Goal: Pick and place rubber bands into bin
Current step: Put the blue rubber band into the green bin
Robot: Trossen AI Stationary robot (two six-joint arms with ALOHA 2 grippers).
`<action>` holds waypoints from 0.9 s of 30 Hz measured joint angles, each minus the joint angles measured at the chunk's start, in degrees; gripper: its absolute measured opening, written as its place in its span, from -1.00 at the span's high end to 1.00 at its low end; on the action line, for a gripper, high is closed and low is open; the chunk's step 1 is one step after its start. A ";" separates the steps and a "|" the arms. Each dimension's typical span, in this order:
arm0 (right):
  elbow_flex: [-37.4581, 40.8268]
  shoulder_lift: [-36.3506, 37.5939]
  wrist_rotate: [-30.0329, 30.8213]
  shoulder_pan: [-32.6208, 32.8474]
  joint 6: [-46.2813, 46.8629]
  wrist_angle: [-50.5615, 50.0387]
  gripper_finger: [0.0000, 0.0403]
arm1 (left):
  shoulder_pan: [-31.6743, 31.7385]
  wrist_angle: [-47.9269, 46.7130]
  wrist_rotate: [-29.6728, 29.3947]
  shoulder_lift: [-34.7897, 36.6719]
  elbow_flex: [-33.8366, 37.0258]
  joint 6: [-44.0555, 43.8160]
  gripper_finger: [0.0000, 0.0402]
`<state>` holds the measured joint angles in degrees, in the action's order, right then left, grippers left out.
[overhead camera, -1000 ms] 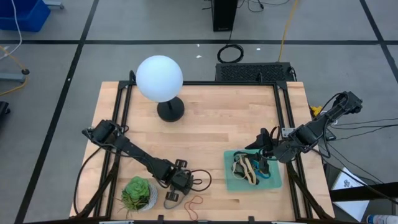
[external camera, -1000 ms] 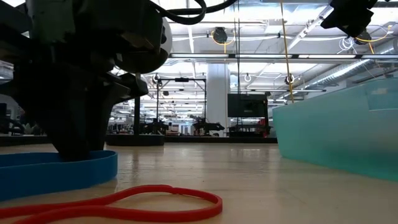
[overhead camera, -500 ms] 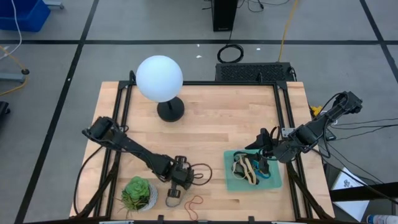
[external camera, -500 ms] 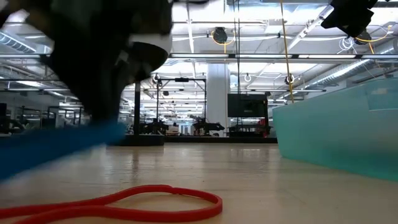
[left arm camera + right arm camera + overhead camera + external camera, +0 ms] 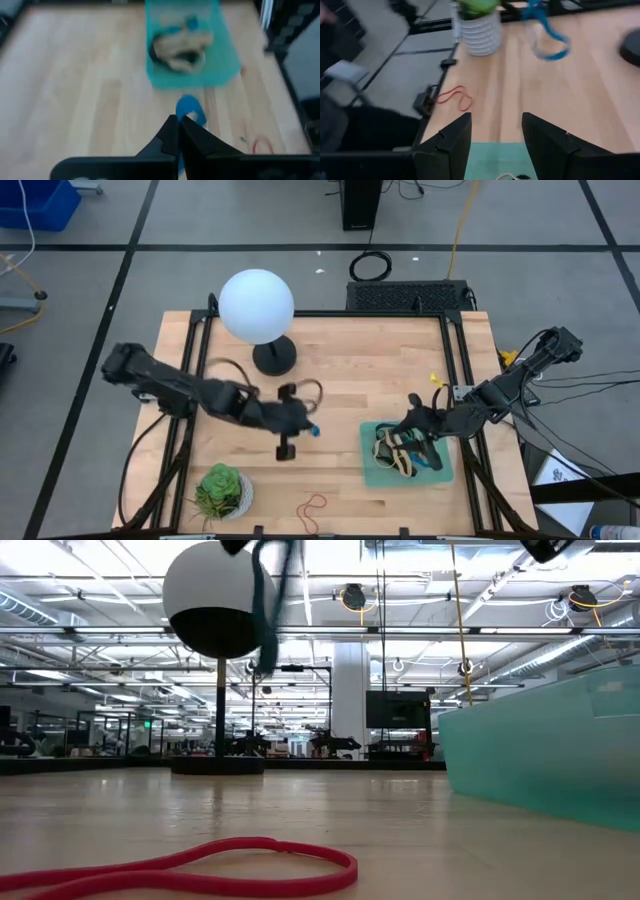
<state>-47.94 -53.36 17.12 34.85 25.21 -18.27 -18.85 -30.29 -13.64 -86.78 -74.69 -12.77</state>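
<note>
My left gripper (image 5: 303,426) is shut on a blue rubber band (image 5: 314,429), high above the table's middle and left of the bin. The band also shows in the left wrist view (image 5: 189,107), the right wrist view (image 5: 547,37) and the low view (image 5: 265,610). The mint-green bin (image 5: 372,470) stands on the table at the front right and holds several tan, black and blue bands (image 5: 395,450). My right gripper (image 5: 412,426) is open and empty over the bin's far left part. A red band (image 5: 313,504) lies flat on the table near the front edge. My left gripper pinches the blue band between its two shut fingertips (image 5: 176,131). The free loop (image 5: 190,108) shows just past the tips. The band hangs slack below the fingers (image 5: 266,630), clear of the table. Which part of the loop the fingers have, I cannot tell.
A white globe lamp (image 5: 257,304) on a black base (image 5: 274,358) stands at the far left. A white pot with a green succulent (image 5: 222,490) stands at the front left. Bare wood lies between my left gripper and the bin.
My left gripper has risen from the table near the front edge, beside the pot, and gone toward the far and right edges, toward the bin. The blue band, flat on the table before, has been lifted clear and now dangles. The red band has stayed in place.
</note>
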 joint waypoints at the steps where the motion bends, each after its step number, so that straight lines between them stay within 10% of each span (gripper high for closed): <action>1: 0.00 0.00 -1.14 0.00 -1.86 0.54 0.15 | 0.54 0.88 0.01 1.26 -0.01 0.99 0.97; 18: 0.00 -2.93 6.91 -6.94 -11.64 2.96 0.15 | 6.09 12.96 4.13 1.39 -0.03 12.88 0.97; 27: 0.00 -12.64 -1.60 -14.53 -20.10 19.19 0.15 | 7.38 15.75 6.08 -0.31 -0.01 15.22 0.94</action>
<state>-47.94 -66.01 15.52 20.32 5.11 0.92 -11.47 -14.54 -7.56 -87.09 -74.70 2.46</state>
